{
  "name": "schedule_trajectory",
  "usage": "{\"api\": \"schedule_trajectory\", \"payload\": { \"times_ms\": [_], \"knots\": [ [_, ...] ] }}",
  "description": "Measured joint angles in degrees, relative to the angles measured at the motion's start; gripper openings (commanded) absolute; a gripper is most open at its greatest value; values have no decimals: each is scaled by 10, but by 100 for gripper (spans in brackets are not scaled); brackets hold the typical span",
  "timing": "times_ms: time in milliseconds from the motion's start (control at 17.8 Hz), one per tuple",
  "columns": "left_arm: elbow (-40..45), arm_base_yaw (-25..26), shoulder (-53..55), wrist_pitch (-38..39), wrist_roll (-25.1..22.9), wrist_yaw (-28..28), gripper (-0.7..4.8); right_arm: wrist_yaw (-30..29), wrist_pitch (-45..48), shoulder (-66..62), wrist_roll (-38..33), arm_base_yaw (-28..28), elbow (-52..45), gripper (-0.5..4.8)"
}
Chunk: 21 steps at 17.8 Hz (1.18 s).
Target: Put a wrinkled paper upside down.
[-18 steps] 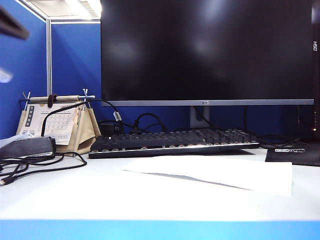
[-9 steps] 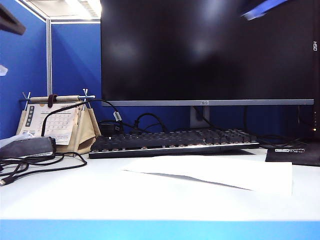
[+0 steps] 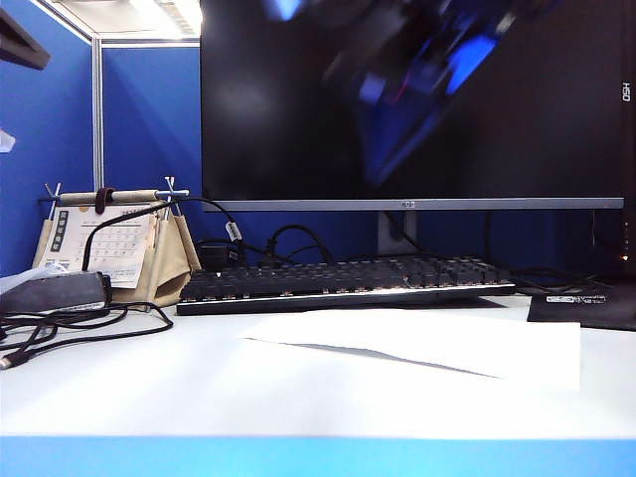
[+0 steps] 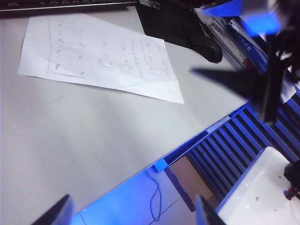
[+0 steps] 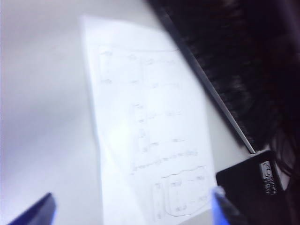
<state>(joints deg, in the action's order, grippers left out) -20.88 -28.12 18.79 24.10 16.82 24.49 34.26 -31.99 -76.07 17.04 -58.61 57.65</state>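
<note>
The wrinkled paper (image 3: 427, 343) lies on the white table in front of the keyboard, one corner slightly lifted. Its faint grey handwritten notes face up (image 4: 98, 51), also visible in the right wrist view (image 5: 150, 140). My right gripper (image 5: 131, 211) hovers above the sheet, open, with nothing between its blue fingertips (image 5: 224, 206). In the exterior view the right arm (image 3: 427, 89) is a blurred blue-black shape in front of the monitor. My left gripper (image 4: 132, 216) hangs open and empty over the table's front edge, well away from the paper.
A black keyboard (image 3: 348, 283) and a large dark monitor (image 3: 412, 149) stand behind the paper. A desk calendar on a tan stand (image 3: 109, 243) and loose cables (image 3: 70, 323) fill the left side. A black pad (image 3: 586, 303) lies at the right. The table's blue front edge (image 3: 318, 457) is close.
The right arm has swept in from the upper right and down in front of the monitor, fast enough to blur. The paper has not moved.
</note>
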Motion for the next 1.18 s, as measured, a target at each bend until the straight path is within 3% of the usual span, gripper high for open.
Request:
{"api": "schedule_trajectory", "payload": {
  "times_ms": [224,393,786,1179],
  "knots": [
    [0,0,0,0,-12,-1,341,-15,13,-115,-2,-20,2,453],
    [0,0,0,0,-16,-3,341,-90,27,-194,-2,17,46,453],
    [0,0,-1,0,-16,-3,341,-143,35,-260,7,87,111,453],
    [0,0,-1,-3,-16,-3,341,-141,80,-324,25,88,121,452]
  ]
}}
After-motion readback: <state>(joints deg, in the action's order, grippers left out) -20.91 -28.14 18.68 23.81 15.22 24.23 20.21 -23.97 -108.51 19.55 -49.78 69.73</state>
